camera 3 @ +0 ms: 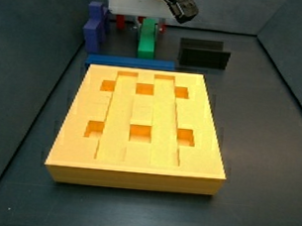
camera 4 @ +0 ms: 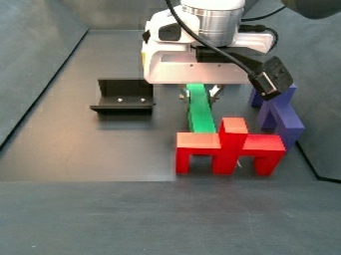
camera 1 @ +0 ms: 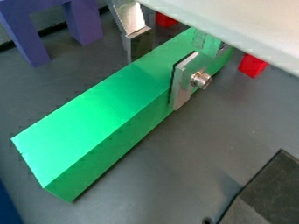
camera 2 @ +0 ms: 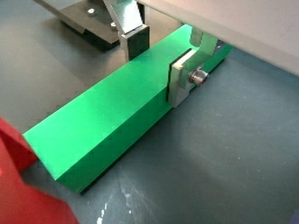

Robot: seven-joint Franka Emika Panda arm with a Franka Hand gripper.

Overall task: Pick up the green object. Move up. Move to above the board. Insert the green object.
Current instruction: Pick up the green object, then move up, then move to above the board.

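Green and hard-looking, the green object point(camera 1: 111, 118) fills both wrist views as a long square-section bar lying flat on the dark worktop point(camera 2: 222, 149); it reads as rigid and probably light, with smooth faces that could slip under a weak pinch, so a squeeze across its two long side faces seems the sound hold. The hand point(camera 1: 162, 59) is low over the middle of the bar, its two silver fingers point(camera 2: 184, 79) straddling the width: one plate sits against or just beside a side face, the other at the opposite edge with its dark pad near the top corner. The gap looks about as wide as the bar, but I cannot tell whether the pads are pressing or merely alongside, and the bar rests on the worktop, not lifted. A red branched piece point(camera 4: 229, 149) stands just past one end of the bar, with a purple block point(camera 4: 278, 113) beside it. Well apart, the orange-yellow board point(camera 3: 142, 129) lies with its square recesses empty, a black box point(camera 3: 204, 54) and a flat blue bar point(camera 3: 132, 62) beyond it.
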